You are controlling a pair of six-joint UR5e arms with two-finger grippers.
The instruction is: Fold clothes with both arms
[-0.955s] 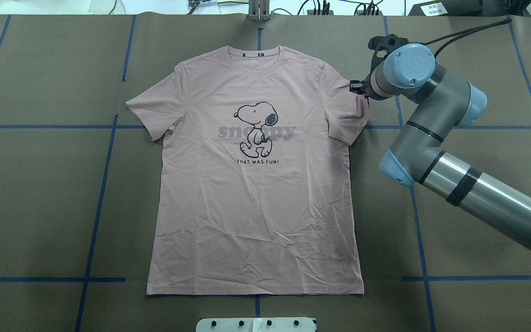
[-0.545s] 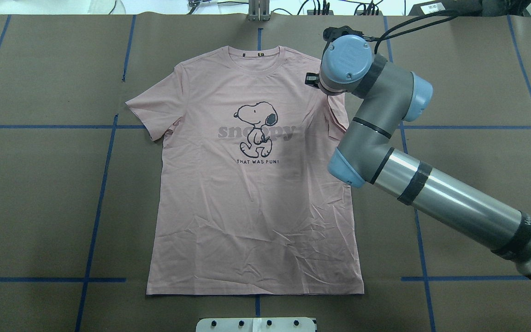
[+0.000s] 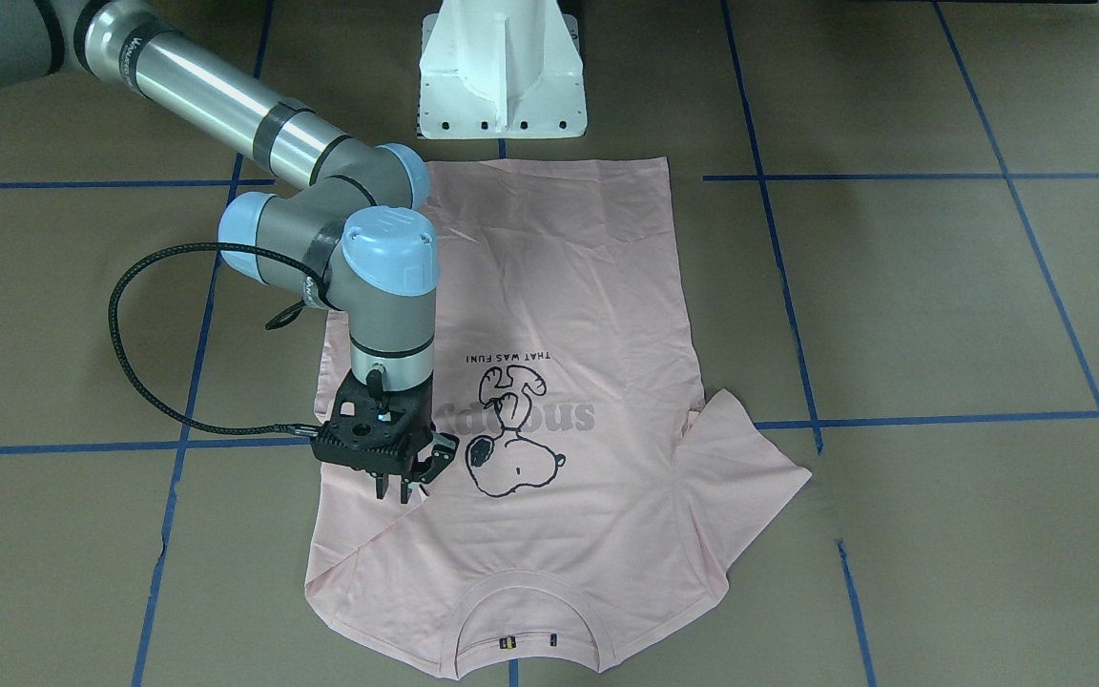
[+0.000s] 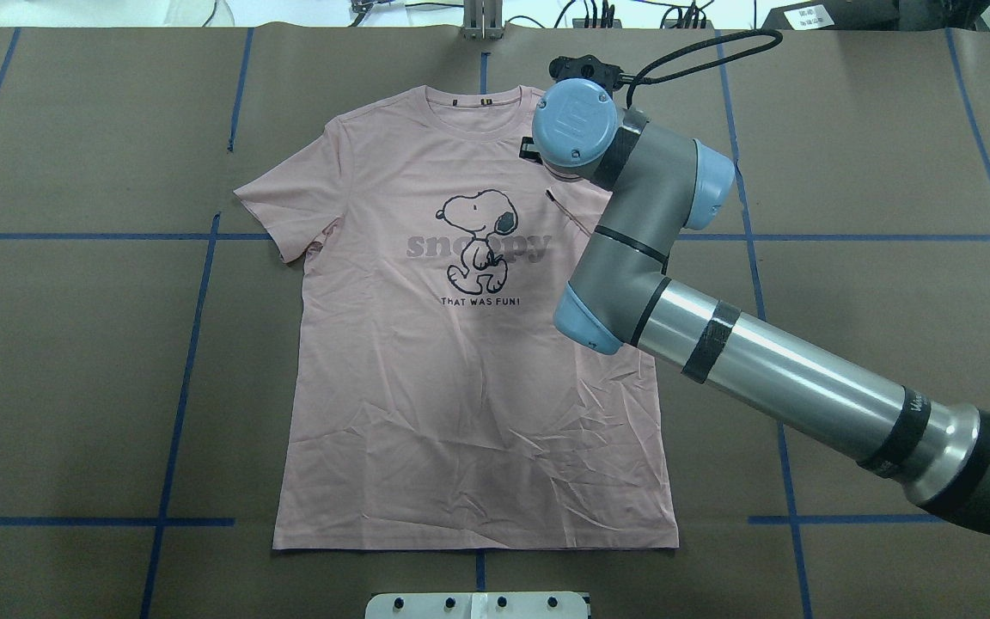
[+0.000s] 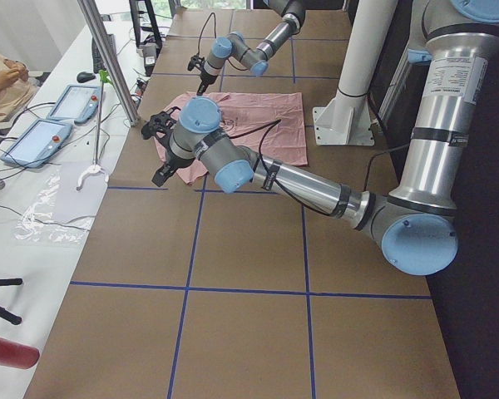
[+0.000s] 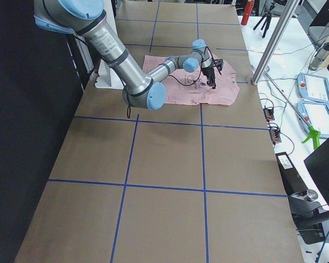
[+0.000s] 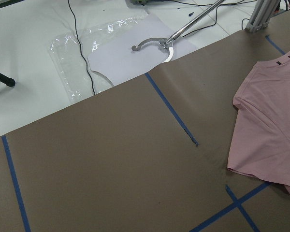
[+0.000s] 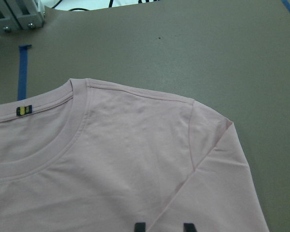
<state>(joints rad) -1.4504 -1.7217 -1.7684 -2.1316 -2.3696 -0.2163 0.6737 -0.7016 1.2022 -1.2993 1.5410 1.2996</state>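
One sleeve has changed place within the last second. The right end effector point(image 3: 404, 487) stood at the outer hem of the right sleeve point(image 8: 217, 193) and has carried it inward. It now hangs low over the shoulder of the pale pink T-shirt point(image 4: 461, 387), which lies flat and face up on the table point(image 4: 74, 387).

Just under the fingertips point(image 8: 140, 226) the sleeve lies turned in over the chest. Its edge runs as a slanted crease from the tips out to the shoulder corner. The two tips stand a narrow gap apart with pink cloth showing between them, so the hem looks released, or close to it.

A little ahead of the end effector is the ribbed collar point(image 8: 79, 116), and to its inner side is the dog print point(image 4: 478, 241), uncovered. I judge the first side fold to be about made.

Farther across, the opposite sleeve point(image 3: 750, 468) is spread flat, and the lower body of the shirt is unfolded.

Farthest off, beyond that sleeve and over bare table, is the left end effector point(image 5: 160, 173). I cannot tell how its jaws stand.
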